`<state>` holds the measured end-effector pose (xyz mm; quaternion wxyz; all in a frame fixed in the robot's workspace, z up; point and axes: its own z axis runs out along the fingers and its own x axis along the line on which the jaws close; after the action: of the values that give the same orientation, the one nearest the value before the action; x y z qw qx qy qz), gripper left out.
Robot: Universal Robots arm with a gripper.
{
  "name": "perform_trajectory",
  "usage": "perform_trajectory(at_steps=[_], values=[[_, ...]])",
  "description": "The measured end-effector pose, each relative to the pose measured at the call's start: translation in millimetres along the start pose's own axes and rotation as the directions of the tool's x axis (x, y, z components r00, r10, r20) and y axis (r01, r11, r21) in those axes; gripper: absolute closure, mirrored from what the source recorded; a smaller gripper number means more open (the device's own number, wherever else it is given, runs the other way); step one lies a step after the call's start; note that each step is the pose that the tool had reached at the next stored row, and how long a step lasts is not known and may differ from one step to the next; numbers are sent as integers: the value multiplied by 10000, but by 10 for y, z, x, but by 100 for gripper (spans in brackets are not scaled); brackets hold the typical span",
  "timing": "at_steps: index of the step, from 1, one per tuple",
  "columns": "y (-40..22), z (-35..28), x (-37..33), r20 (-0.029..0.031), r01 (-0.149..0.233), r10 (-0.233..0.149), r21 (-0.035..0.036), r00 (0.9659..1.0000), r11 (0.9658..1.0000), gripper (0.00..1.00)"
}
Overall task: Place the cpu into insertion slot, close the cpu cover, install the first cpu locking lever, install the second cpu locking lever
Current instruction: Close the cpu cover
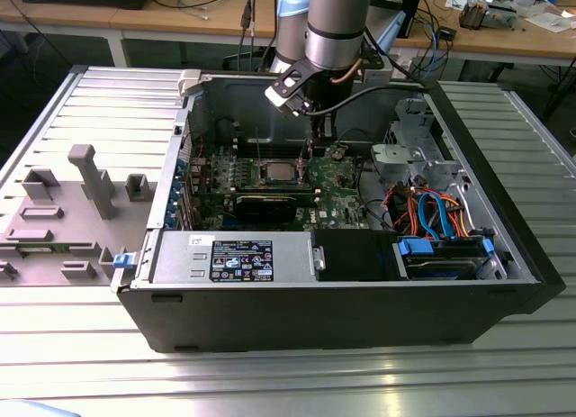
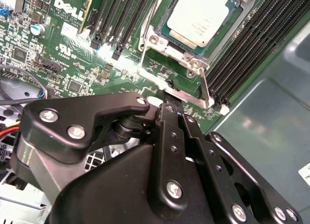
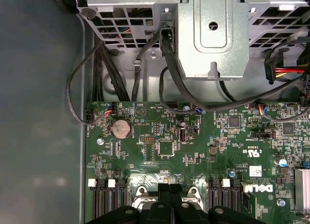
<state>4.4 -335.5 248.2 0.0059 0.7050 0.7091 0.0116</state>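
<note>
The gripper (image 1: 317,140) reaches down into the open case (image 1: 360,313), onto the green board (image 3: 193,151). In both wrist views its two black fingers (image 3: 164,195) lie pressed together with only a thin seam between them. I see nothing held between them. In the second wrist view the gripper (image 2: 167,99) has its tips down at the near edge of the slot (image 2: 154,38). They are right at the free edge of the raised metal cpu cover. Whether the tips pinch the cover or merely touch it, I cannot tell.

The cpu (image 2: 199,17) sits flat in the slot a little beyond the fingertips, silver top up. The cover (image 2: 227,33) stands open on the gripper's side, with the chip lying uncovered. Long black memory slots (image 2: 116,21) flank the slot on both sides of the fingers.

In the first wrist view the gripper (image 3: 170,189) has the slot's metal corners just to either side of its tips. On the board further out from the fingers lies a coin cell (image 3: 120,129), and past that a grey drive cage (image 3: 213,35) with black cables.
</note>
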Motion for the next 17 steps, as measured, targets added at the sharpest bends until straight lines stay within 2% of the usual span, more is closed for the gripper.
perform_trajectory(at_steps=[17], values=[[-47, 6, 0, 0, 0, 0, 0, 10000, 10000, 89]])
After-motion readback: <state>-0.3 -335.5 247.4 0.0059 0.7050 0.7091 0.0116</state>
